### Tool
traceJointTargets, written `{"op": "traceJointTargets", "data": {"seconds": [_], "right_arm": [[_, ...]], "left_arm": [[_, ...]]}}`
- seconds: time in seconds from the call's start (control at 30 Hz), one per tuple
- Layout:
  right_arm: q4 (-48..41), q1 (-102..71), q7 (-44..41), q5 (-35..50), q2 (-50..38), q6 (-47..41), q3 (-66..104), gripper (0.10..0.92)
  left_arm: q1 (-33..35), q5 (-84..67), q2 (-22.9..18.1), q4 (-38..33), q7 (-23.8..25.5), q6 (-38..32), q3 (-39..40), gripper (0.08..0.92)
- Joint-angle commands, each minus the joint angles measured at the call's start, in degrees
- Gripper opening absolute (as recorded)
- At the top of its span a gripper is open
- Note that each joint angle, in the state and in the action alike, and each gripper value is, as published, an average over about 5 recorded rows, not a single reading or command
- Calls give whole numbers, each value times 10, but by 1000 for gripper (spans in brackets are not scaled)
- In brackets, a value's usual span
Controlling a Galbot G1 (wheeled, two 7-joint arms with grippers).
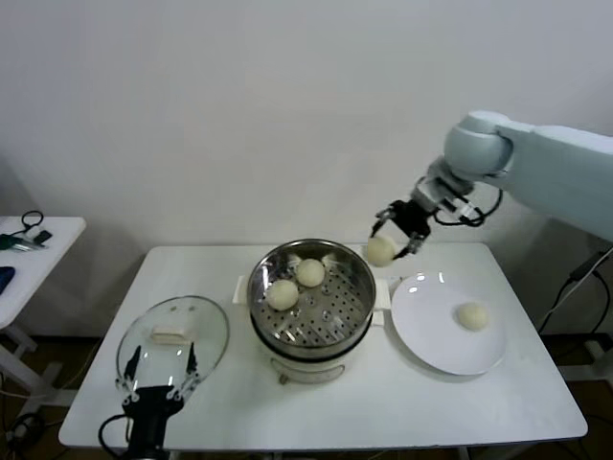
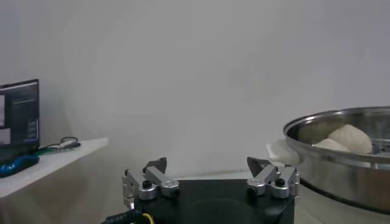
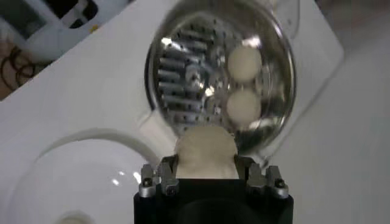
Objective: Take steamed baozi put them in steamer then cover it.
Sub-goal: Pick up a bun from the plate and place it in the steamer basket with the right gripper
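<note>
Two-arm baozi loading, seen from the head and both wrists. The right gripper hangs in the air just above the far right rim of the steamer, its fingers clamped on one baozi; in the right wrist view the same gripper shows the held bun pinched between its two fingers, with the steamer basket below it. Two baozi lie side by side and slightly apart on the perforated floor, toward the far left of the basket; the right wrist view shows them as a pair against the wall. A fourth baozi rests alone on the white plate, which lies on the table just to the right of the steamer.

The cover lies flat on the table to the left of the steamer, handle up, well apart from the right arm. The left gripper hovers well above the near edge of the cover, fingers spread wide and holding nothing; the left wrist view shows it with both fingers apart and the steamer wall beside it.

A side table stands at the far left.
</note>
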Motion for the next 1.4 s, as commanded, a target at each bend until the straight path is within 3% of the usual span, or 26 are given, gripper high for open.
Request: {"op": "traceJointTargets", "data": {"seconds": [0.03,0.6,0.93,1.13,1.27,1.4], "right_arm": [[62,-19,13,-86,115,102,-13,632],[-29,-165,55,-185,186,110,3,634],[-67,-181,60,-197,214,119,9,636],[-65,-150,45,-161,204,126,11,718],[-65,-93,12,-86,174,127,2,804],[-91,-31,-23,-15,125,110,-12,821]], "left_arm": [[-8,-3,-2,0,1,5,-4,823],[-21,-17,-2,0,3,17,-12,823],[-21,-19,-4,0,2,15,-13,823],[-20,-19,-4,0,2,13,-14,823],[-19,-17,-5,0,2,12,-13,823],[-18,-16,-5,0,2,11,-12,823]]}}
